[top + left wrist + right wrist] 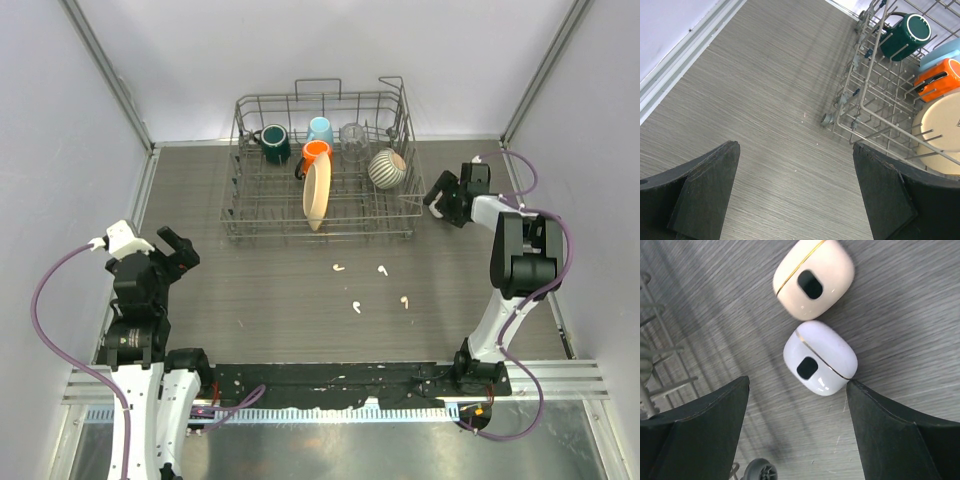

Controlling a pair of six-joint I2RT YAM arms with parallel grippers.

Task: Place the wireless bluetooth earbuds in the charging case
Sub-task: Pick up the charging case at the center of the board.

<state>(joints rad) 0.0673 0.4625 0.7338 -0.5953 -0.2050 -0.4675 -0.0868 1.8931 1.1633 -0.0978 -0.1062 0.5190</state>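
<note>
Several tiny white earbuds (pixel 356 307) lie loose on the grey table, in front of the dish rack. The white charging case (pixel 820 359) lies closed on the table in the right wrist view, its lower edge level with my right fingertips. My right gripper (pixel 796 385) is open and hovers just above and short of it; in the top view this gripper (pixel 440 200) sits right of the rack and partly hides the case. My left gripper (pixel 165 255) is open and empty at the table's left, over bare table (pixel 795 150).
A beige twin case (pixel 813 279) lies closed, touching the white case's far side. A wire dish rack (pixel 240 170) holds mugs, a glass, a striped bowl and a cream plate (pixel 316 195). Its corner (pixel 860 100) is near my left gripper. Walls close in both sides.
</note>
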